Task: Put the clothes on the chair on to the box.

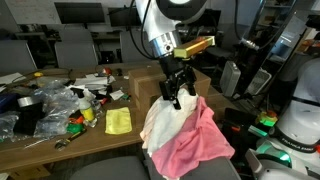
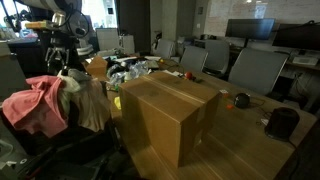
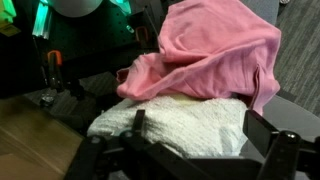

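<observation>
A pink cloth [image 1: 203, 140] [image 2: 33, 106] [image 3: 212, 50] and a white towel [image 1: 157, 122] [image 3: 170, 118] lie piled over a dark chair [image 2: 60, 152]. My gripper [image 1: 173, 97] [image 2: 63, 62] [image 3: 197, 130] is open and sits right at the top of the pile. In the wrist view its two black fingers stand on either side of a fold of the white towel. The pink cloth lies beyond the towel. The cardboard box [image 2: 165, 112] [image 1: 146, 80] stands shut on the wooden table next to the chair.
The table [image 1: 60, 135] holds clutter: a yellow cloth [image 1: 118, 120], plastic bags [image 1: 40, 105], and small items. A black object [image 2: 283, 122] sits past the box. Office chairs [image 2: 255, 70] ring the table. A white robot base [image 1: 300, 120] stands beside the chair.
</observation>
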`<move>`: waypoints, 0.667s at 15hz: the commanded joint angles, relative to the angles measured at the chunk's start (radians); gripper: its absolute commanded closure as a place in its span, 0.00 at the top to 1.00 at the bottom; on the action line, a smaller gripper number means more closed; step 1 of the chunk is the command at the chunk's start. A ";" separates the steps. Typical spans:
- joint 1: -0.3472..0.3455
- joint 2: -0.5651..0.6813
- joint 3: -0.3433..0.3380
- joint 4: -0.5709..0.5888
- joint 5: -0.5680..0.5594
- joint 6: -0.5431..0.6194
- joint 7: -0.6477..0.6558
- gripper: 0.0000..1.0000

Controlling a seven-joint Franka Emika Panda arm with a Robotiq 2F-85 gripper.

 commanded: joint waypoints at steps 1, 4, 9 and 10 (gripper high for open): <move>0.011 -0.004 -0.011 -0.002 -0.018 0.017 0.038 1.00; 0.011 -0.001 -0.011 -0.001 -0.037 0.027 0.058 1.00; 0.009 0.012 -0.013 0.002 -0.105 0.068 0.122 1.00; 0.010 0.015 -0.013 0.003 -0.113 0.067 0.128 1.00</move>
